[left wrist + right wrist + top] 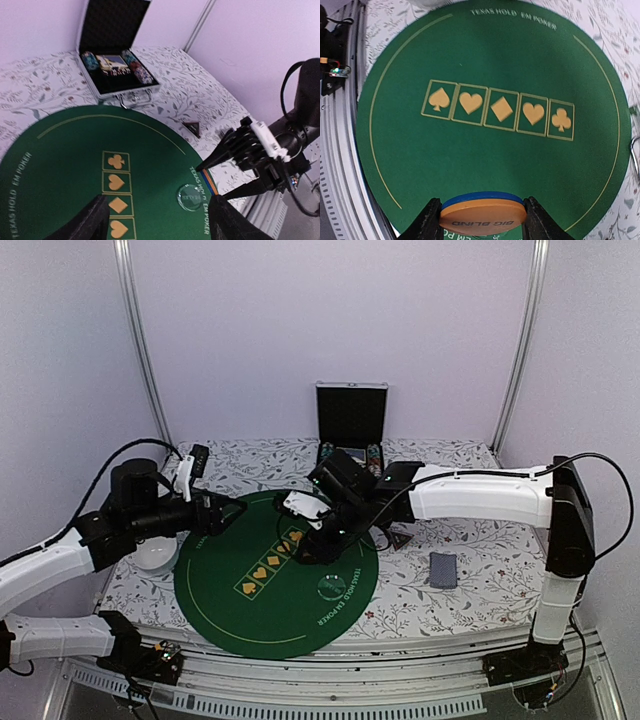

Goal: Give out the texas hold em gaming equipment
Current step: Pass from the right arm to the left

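Orange hard-plastic disc point(485, 220) marked BIG BLIND, with a blue disc point(480, 196) stacked on it, sits clamped by the rims in my right claw point(482, 212) over the round green felt mat point(495, 160). I judge the pair light, stiff and slick-faced; a rim grip suits them, though they could slide apart. My left claw point(157, 222) hangs apart, empty. The open aluminium case point(127, 95) holds multicoloured chip rows point(142, 75) and a card pack point(112, 62)

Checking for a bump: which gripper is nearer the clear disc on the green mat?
Right. The right gripper, clamping orange and blue discs, hovers just beside the clear disc; the left gripper hangs over the green mat's left edge.
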`<state>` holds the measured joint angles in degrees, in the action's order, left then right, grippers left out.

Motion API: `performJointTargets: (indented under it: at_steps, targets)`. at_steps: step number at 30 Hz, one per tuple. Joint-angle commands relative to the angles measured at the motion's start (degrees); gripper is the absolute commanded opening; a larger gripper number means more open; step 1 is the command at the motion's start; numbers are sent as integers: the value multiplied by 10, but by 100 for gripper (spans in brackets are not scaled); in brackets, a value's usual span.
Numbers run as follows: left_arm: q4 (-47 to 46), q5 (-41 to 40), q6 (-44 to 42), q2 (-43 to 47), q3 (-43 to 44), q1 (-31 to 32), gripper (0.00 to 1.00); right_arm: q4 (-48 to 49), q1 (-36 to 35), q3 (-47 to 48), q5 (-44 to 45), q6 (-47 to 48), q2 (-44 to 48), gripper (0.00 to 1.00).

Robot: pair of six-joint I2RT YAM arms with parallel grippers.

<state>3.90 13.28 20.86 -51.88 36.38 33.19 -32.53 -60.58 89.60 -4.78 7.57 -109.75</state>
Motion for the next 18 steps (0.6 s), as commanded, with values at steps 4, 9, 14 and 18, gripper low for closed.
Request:
performJointTargets:
  at_steps: [4,9,14,18]
  targets:
    - [-196,123,175,27,-114,12,79,132,-37,-7,-12,59,37,24]
    - [-209,116,177,33,-122,27,86,152,-54,7,7,71,20,24]
    - [-216,118,179,5,-123,36,89,152,-64,23,19,81,8,24]
    - [-216,126,176,-28,-111,46,84,151,-74,30,44,88,3,24]
